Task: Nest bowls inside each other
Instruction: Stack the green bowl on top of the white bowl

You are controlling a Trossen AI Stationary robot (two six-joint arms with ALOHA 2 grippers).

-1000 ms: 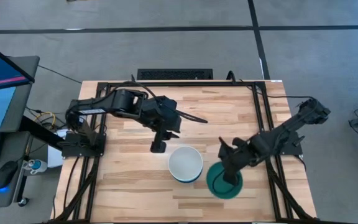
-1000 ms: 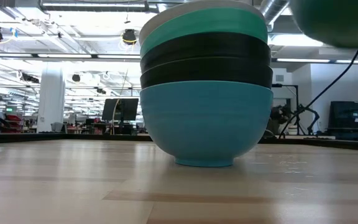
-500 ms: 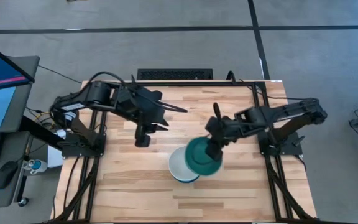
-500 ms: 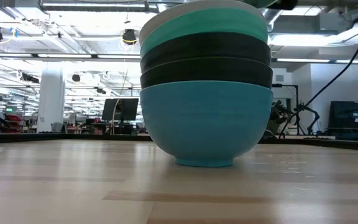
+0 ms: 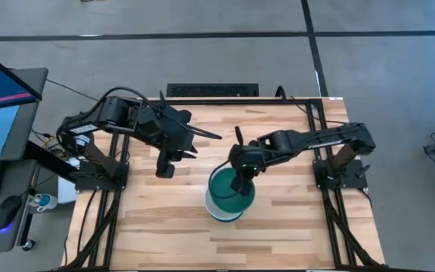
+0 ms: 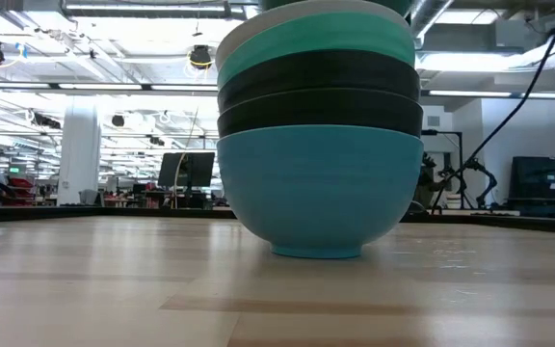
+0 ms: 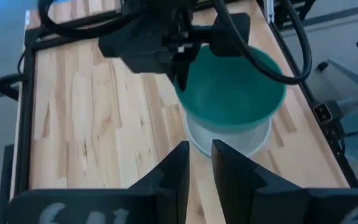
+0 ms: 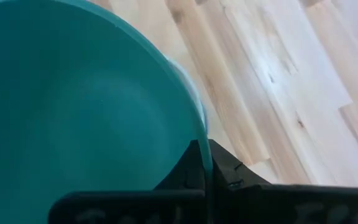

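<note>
Right gripper: pinching the teal green bowl by its rim — holding it over the bowl stack
Left gripper: fingers nearly together, gripping nothing, hanging beside the stack

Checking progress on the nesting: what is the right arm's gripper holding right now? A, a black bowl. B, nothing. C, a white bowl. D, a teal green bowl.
D: the right gripper is shut on the rim of the teal green bowl, held over the stack of bowls.
</note>
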